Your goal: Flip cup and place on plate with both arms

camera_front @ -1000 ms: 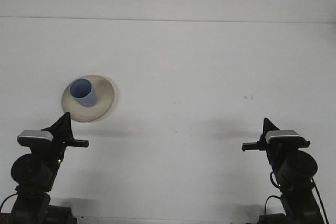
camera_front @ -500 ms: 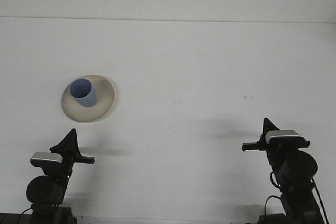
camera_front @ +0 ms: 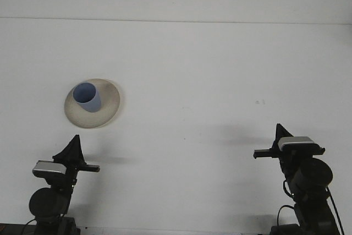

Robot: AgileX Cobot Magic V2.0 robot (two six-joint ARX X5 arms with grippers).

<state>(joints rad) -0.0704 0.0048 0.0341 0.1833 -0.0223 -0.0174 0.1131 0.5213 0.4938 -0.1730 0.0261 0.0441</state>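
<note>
One blue cup [camera_front: 87,97] upright on plate [camera_front: 92,103], ahead of left end effector [camera_front: 73,146]. Probably light, stiff, slippery; best pinched across rim. Left and right end effector [camera_front: 279,134] closed and empty.

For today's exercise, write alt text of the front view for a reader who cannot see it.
A blue cup stands on a cream plate at the left of a white table. The left gripper and right gripper sit near the front edge, away from it.
</note>
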